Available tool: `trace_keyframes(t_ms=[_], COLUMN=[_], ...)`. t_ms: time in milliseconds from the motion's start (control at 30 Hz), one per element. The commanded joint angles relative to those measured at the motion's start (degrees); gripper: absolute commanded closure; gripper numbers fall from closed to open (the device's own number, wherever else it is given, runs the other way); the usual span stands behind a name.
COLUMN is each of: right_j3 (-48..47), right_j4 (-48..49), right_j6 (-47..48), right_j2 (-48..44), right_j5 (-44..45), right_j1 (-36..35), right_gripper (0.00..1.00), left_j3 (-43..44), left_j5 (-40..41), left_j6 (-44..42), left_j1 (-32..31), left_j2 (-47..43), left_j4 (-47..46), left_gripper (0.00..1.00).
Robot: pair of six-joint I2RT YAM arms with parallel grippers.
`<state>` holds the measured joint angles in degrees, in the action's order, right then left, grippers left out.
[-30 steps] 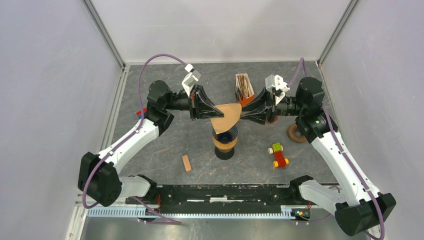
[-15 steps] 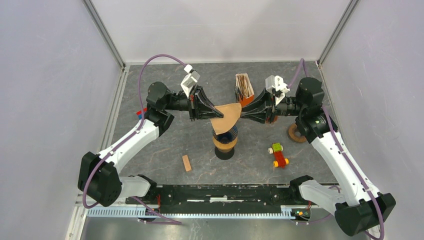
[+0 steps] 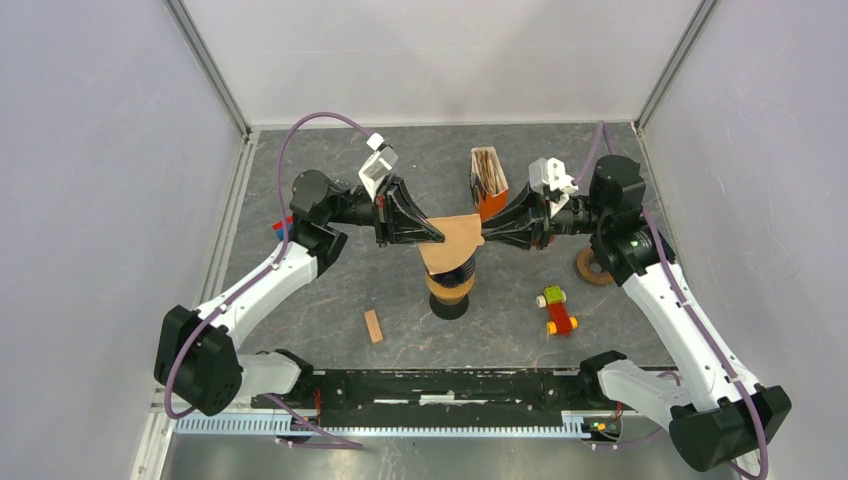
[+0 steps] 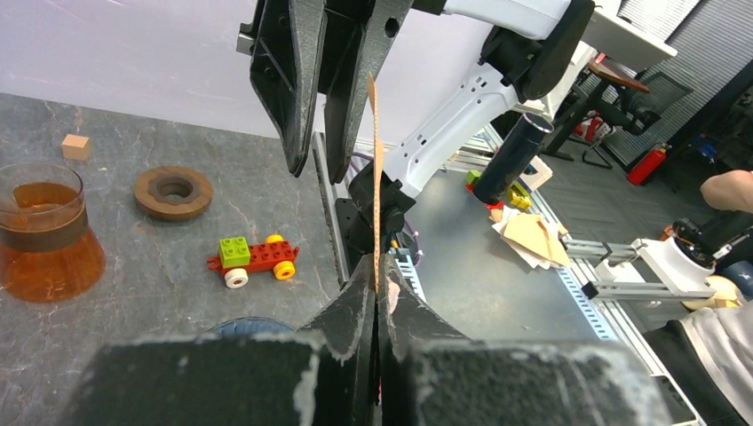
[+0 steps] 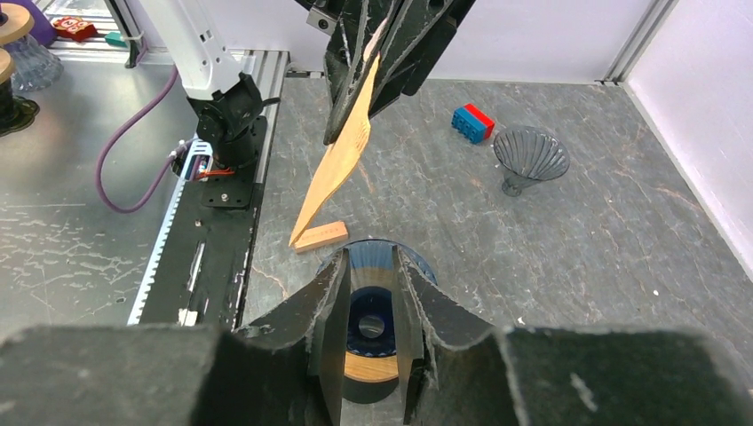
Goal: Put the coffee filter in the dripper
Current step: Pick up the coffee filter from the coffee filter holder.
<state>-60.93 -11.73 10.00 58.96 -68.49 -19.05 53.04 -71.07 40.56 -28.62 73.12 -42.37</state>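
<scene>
Left tool (image 3: 436, 238) pinches the coffee filter (image 3: 456, 243) above the dripper (image 5: 368, 309).

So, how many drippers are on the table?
2: a dark blue dripper below the brown paper filter; a grey ribbed dripper beside the red-blue brick. Others possibly hidden.

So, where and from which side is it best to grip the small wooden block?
Probably across its two long sides, coming straight down: the wooden block lies flat on the table, narrow, with free space along both sides.
</scene>
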Motion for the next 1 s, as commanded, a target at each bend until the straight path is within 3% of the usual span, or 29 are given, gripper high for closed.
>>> trace_keyframes(t_ms=[0, 200, 367, 500, 567, 733, 833, 967], right_j3=[-2.5, -1.8, -2.0, -0.7, -0.6, -0.2, 0.2, 1.7], right_j4=[0.6, -2.2, -9.6, -2.2, 0.9, 8.6, 11.3, 18.2], right_j6=[0.7, 3.2, 11.9, 4.2, 1.6, -6.3, -9.7, -15.4], right_j2=[-0.1, -1.2, -2.6, -2.1, -1.0, 2.3, 4.5, 6.0], right_j5=[-2.3, -2.3, 1.3, 3.2, 4.9, 6.6, 7.6, 9.0], right_j1=[0.1, 0.1, -0.1, -1.7, -2.9, -5.6, -7.0, -7.1], right_gripper=[0.71, 0.66, 0.52, 0.41, 0.34, 0.28, 0.30, 0.43], left_j3=[0.0, 0.9, 1.2, 0.8, 0.9, 0.1, -0.4, -1.4], left_j5=[-1.0, 0.0, 7.6, 13.3, 14.8, 19.4, 22.7, 25.4], left_j6=[2.3, 2.9, 13.3, 22.2, 21.5, 20.8, 20.7, 20.7], left_j1=[0.1, 0.2, 0.5, 0.2, -0.2, -0.9, -0.9, -1.0], left_j2=[-1.7, -1.0, 0.9, 3.6, 4.4, 6.4, 7.5, 8.3], left_j4=[-3.7, -4.1, -11.9, -22.1, -22.0, -24.2, -27.1, -32.0], left_gripper=[0.98, 0.98, 0.98, 0.98, 0.98, 0.98, 0.98, 0.98])
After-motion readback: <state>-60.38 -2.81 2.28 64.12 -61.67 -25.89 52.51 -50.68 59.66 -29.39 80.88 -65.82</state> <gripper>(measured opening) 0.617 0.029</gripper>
